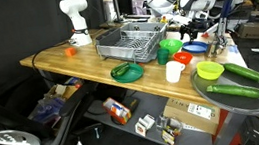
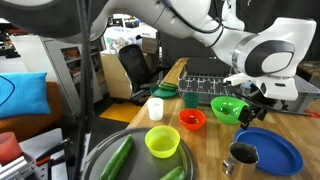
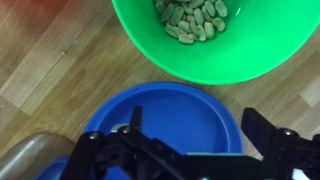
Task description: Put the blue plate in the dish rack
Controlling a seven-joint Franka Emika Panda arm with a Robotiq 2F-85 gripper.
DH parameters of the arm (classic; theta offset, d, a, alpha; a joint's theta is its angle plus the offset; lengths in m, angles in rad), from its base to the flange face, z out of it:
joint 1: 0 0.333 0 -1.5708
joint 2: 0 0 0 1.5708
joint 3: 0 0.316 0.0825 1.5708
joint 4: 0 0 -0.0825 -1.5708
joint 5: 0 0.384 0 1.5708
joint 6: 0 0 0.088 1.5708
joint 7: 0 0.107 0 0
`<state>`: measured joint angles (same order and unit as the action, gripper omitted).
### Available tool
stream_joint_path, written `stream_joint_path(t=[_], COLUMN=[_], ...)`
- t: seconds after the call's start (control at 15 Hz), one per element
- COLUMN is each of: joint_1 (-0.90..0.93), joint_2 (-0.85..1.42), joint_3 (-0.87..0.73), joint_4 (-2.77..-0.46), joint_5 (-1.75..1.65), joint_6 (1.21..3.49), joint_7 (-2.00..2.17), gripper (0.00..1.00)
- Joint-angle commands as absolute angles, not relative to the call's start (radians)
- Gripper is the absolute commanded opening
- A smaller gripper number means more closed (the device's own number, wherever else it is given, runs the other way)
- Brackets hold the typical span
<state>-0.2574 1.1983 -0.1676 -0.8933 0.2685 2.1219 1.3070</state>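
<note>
The blue plate (image 3: 175,115) lies flat on the wooden table, right under my gripper (image 3: 200,135) in the wrist view. The gripper is open and empty, with one finger over the plate and the other past its rim. The plate also shows in both exterior views (image 1: 196,47) (image 2: 270,150), with the gripper (image 1: 196,23) (image 2: 254,95) hovering above it. The grey wire dish rack (image 1: 131,44) (image 2: 212,88) stands further along the table, apart from the plate.
A green bowl (image 3: 215,40) (image 2: 228,108) holding nuts sits just beside the plate. Nearby are a red bowl (image 2: 192,119), a dark cup (image 2: 243,153), a yellow-green bowl (image 2: 162,141), a white cup (image 2: 155,108), a dark green plate (image 1: 126,72) and a grey tray (image 1: 213,96) with cucumbers.
</note>
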Motion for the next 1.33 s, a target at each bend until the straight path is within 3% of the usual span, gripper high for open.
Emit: stream_joint_path(t=[0.0, 0.73, 0.87, 1.27], joint_1=[-0.28, -0.258, -0.255, -0.25], joint_2=[1.26, 1.391, 1.409, 1.404], joint_3=[-0.148, -0.154, -0.155, -0.169], joint_4=[-0.775, -0.589, -0.562, -0.556], joint_5=[0.239, 0.137, 0.119, 0.121], joint_6=[2.021, 1.966, 1.938, 1.933], joint_7=[1.296, 1.291, 1.29, 1.274], gripper=[1.0, 0.98, 0.73, 0.32])
